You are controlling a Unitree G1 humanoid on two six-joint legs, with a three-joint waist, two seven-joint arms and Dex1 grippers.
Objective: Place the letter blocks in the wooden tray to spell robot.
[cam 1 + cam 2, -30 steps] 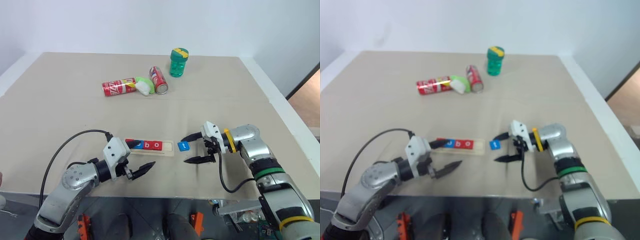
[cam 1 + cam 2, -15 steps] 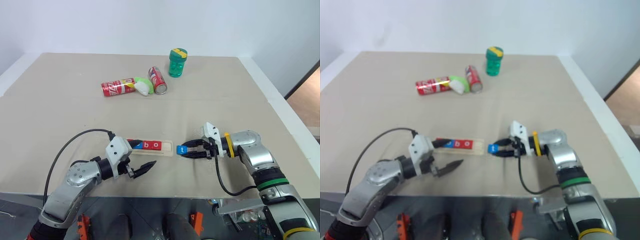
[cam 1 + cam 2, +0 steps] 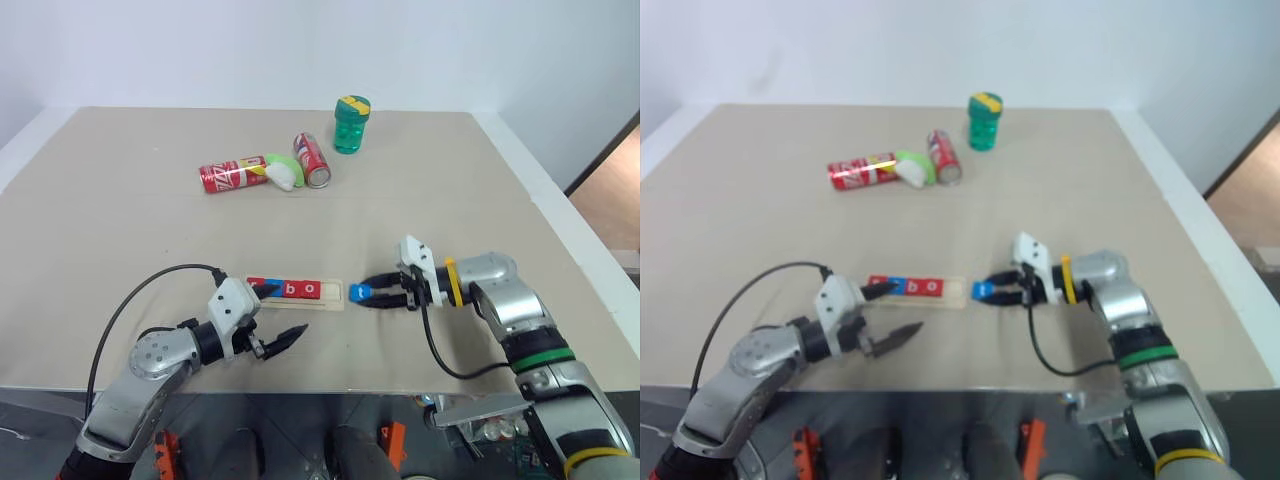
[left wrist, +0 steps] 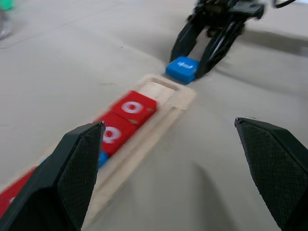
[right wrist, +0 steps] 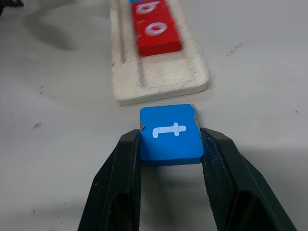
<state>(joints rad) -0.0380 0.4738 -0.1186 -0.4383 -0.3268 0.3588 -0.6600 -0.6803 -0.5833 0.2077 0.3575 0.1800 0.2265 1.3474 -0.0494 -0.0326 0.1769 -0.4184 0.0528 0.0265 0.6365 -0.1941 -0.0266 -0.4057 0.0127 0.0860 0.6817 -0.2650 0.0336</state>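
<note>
The wooden tray point(image 3: 335, 298) lies near the table's front edge. In its groove sit several letter blocks in a row: a red one point(image 3: 257, 286), a blue one point(image 3: 273, 288), a red "b" point(image 3: 293, 289) and a red "o" point(image 3: 313, 290). The slot at its right end is bare. My right gripper point(image 3: 364, 295) is shut on the blue "t" block point(image 5: 170, 133), held flat just off the tray's right end with a shadow beneath it. My left gripper point(image 3: 288, 307) stands open at the tray's left part, one finger over the tiles and one in front of the tray, holding nothing.
At the back of the table lie two red soda cans point(image 3: 236, 176) point(image 3: 314, 160) with a green and white object point(image 3: 284, 173) between them. A green jar point(image 3: 350, 125) stands behind them. The table's front edge runs close below both grippers.
My right gripper went from open around the blue "t" block to shut on it, then carried it a little left towards the tray's end. The left gripper stayed put.
</note>
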